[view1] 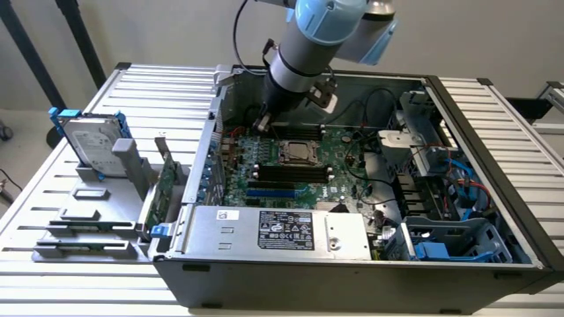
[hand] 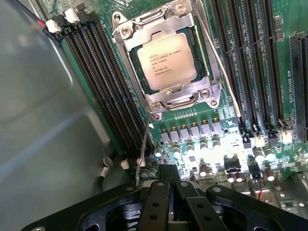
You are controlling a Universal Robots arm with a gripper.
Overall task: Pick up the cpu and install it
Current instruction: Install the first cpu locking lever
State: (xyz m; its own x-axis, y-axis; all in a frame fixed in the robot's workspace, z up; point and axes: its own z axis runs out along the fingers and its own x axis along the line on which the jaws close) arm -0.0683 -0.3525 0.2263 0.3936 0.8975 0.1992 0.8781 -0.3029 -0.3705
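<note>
A small, flat, square cpu [hand: 166, 61] with a silver-grey metal top and printed lettering lies seated flat in its socket on the green motherboard [hand: 226, 126], framed on all sides by a silver metal retention bracket [hand: 144, 30] with screws at its corners. In the exterior view the same cpu [view1: 298, 150] sits near the middle of the board inside the open dark grey computer case [view1: 352, 284], which rests on a slatted metal table [view1: 158, 86]. The black gripper [hand: 169, 179] hangs over the board with its two fingers drawn together and nothing between them; it is apart from the cpu, above a row of small capacitors [hand: 211, 147] just beside the socket. In the exterior view the gripper [view1: 263, 123] is inside the case, toward the exterior view's left of the socket. Long black memory slots [hand: 103, 86] run along both sides of the socket. A silver box-shaped power supply [view1: 282, 231] with a black label fills the near edge of the case. Outside the case, on the exterior view's left, a grey holder [view1: 105, 198] carries an upright silver hard drive with blue rails [view1: 88, 142] and a green expansion card [view1: 158, 195] standing on edge.
</note>
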